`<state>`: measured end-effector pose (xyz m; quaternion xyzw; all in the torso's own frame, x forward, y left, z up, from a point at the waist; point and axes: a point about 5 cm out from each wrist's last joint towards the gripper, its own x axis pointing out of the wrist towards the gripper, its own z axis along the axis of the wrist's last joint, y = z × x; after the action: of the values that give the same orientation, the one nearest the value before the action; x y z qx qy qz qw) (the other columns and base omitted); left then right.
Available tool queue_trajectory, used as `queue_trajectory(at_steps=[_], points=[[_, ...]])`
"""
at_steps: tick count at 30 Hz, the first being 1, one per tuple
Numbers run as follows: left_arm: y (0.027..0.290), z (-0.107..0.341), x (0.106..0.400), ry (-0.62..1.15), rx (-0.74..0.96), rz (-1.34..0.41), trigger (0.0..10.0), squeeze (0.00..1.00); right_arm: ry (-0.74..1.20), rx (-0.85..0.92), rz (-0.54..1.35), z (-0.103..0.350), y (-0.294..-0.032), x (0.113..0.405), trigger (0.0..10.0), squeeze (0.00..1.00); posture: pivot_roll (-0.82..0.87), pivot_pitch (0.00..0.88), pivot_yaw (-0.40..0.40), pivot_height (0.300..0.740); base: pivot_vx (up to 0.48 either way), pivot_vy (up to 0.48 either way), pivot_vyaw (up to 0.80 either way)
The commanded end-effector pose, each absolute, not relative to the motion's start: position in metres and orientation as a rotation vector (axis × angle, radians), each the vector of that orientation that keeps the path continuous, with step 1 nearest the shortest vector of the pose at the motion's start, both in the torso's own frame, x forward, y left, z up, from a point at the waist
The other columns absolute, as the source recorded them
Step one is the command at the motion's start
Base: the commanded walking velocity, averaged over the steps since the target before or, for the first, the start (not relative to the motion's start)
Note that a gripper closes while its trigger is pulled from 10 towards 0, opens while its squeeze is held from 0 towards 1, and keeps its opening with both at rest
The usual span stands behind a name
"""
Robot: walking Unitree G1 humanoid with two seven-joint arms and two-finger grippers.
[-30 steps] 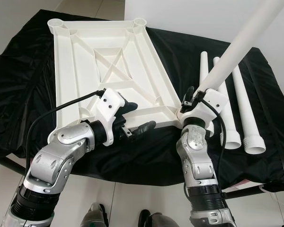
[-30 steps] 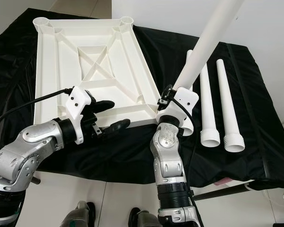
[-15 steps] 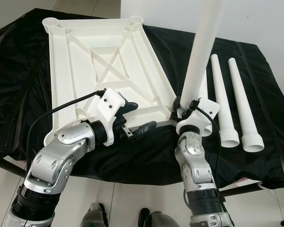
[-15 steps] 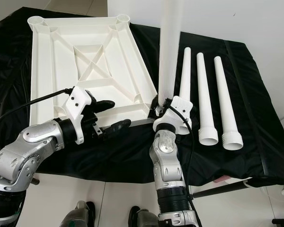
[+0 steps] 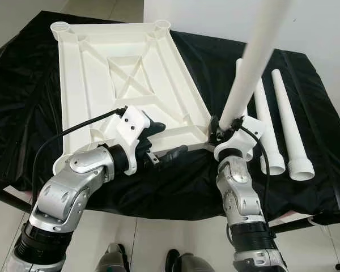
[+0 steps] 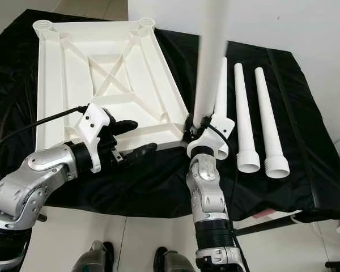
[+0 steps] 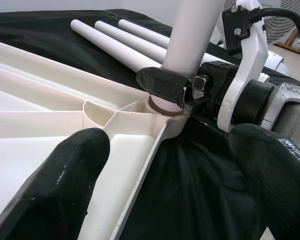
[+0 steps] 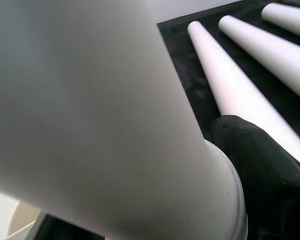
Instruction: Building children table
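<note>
The white table top (image 5: pixel 130 79) lies upside down on a black-covered table, ribs facing up. My right gripper (image 5: pixel 220 126) is shut on a white table leg (image 5: pixel 252 62), which stands nearly upright and leans slightly right. The leg's lower end meets the near right corner socket (image 7: pixel 155 107). One right fingertip (image 8: pixel 255 155) presses against the leg (image 8: pixel 90 100). My left gripper (image 5: pixel 163 141) is open at the top's near edge, left of that corner, with one finger (image 7: pixel 65 180) over the rim. Three more legs (image 6: pixel 242 113) lie side by side to the right.
The black cloth (image 5: pixel 22 113) covers the whole table and hangs over its near edge (image 5: pixel 175 204). A white wall (image 5: pixel 317 28) rises behind the far right. A fan (image 7: pixel 295 20) stands beyond the table. My feet (image 5: pixel 116 258) are on the tiled floor.
The held leg swung from a strong rightward lean to nearly upright, and now leans slightly right over the corner socket. The left gripper has stayed put. The camera shifted a little.
</note>
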<state>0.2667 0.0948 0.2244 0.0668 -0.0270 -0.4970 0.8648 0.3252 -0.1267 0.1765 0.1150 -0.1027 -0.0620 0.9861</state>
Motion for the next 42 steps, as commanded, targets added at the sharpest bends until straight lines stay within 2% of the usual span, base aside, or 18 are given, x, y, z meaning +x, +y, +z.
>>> queue_trajectory(at_steps=[1,5,6,9,10,17,18,19,35,42], points=[[0.093,0.223,0.266,-0.057,0.140,-1.039,10.0,0.00,-0.167,0.253,-0.132,0.167,-0.132,0.325,0.0,0.00,0.12,0.189,-0.082,0.740,0.000,0.000,0.00],[0.093,0.223,0.266,-0.059,0.137,-1.039,10.0,0.00,-0.166,0.237,-0.132,0.167,-0.135,0.328,0.0,0.00,0.12,0.189,-0.082,0.740,0.000,0.000,0.00],[0.093,0.224,0.266,-0.060,0.132,-1.040,10.0,0.00,-0.164,0.232,-0.130,0.167,-0.136,0.329,1.9,0.00,0.12,0.189,-0.082,0.740,0.000,0.000,0.00],[0.093,0.224,0.266,-0.061,0.128,-1.042,10.0,0.00,-0.162,0.229,-0.128,0.167,-0.137,0.329,1.9,0.00,0.12,0.189,-0.082,0.740,0.000,0.000,0.00],[0.092,0.226,0.266,-0.060,0.099,-1.052,10.0,1.00,-0.158,0.216,-0.115,0.168,-0.138,0.332,10.0,0.00,0.12,0.194,-0.085,0.740,0.000,0.000,0.00],[0.086,0.231,0.269,-0.080,0.102,-1.070,10.0,1.00,-0.164,0.181,-0.049,0.173,-0.140,0.336,10.0,0.00,0.12,0.194,-0.088,0.740,0.000,0.000,0.00],[0.085,0.232,0.270,-0.089,0.105,-1.075,10.0,0.63,-0.165,0.178,-0.035,0.174,-0.140,0.336,10.0,0.00,0.12,0.194,-0.088,0.740,0.000,0.000,0.00],[0.082,0.236,0.272,-0.101,0.097,-1.083,10.0,0.00,-0.163,0.175,-0.010,0.175,-0.140,0.337,10.0,0.00,0.12,0.194,-0.088,0.740,0.000,0.000,0.00],[0.048,0.275,0.290,-0.254,0.027,-1.152,10.0,0.00,-0.163,0.129,0.183,0.186,-0.137,0.340,10.0,0.00,0.11,0.182,-0.096,0.740,0.000,0.000,0.00],[0.034,0.295,0.298,-0.331,0.032,-1.151,10.0,0.00,-0.134,0.122,0.294,0.187,-0.127,0.338,10.0,0.00,0.11,0.173,-0.098,0.740,0.000,0.000,0.00]])
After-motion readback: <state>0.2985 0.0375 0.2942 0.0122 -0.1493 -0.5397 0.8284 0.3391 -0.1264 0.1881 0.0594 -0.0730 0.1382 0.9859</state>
